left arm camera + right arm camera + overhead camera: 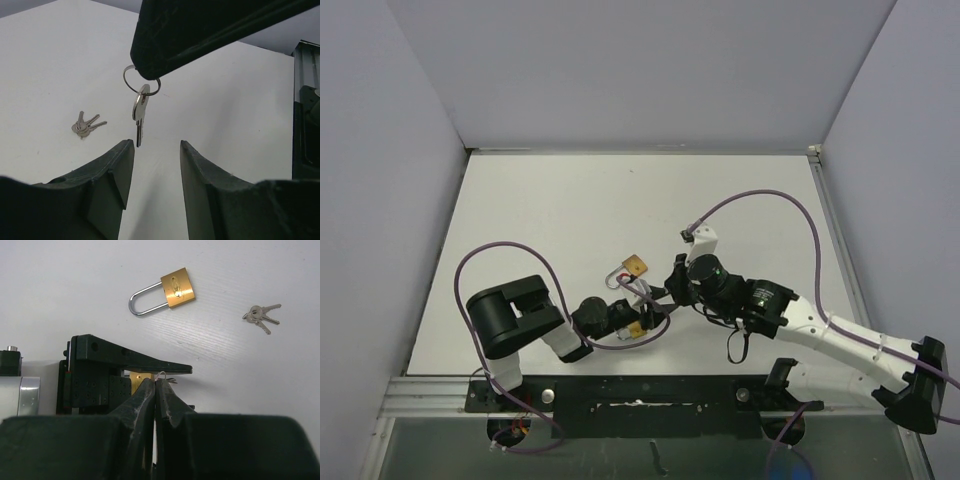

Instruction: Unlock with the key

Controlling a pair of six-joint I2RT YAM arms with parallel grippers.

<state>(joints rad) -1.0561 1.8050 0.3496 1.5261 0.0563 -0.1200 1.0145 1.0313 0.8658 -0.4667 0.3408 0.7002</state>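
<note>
**A:** What is made out from the top external camera?

**B:** A brass padlock [636, 265] is seen lying flat on the tabletop [540, 200]. It is about midway between the left and right edges, and nearer the near edge than the far one. The left gripper [642, 323] and the right gripper [668, 283] are found close together just on its near side. Neither is touching it.

**A:** And from the left wrist?

**B:** The left jaws are seen released, with bare tabletop between them and nothing grasped. A single key [139, 112] is hung by its ring [125, 81] from the dark finger [200, 30] of the right gripper. Its blade is pointed downward, above the gap. A bunch of spare keys [86, 126] is seen on the tabletop, well apart from it.

**A:** From the right wrist?

**B:** The right jaws are seen clenched on the ring. Beyond them the padlock is shown with both ends of its shackle [130, 305] met at the body. The bunch of spare keys is seen near it, not touching. A small brass-coloured piece [140, 376] is glimpsed behind the left gripper. It is possibly a second lock, but that cannot be told.
</note>
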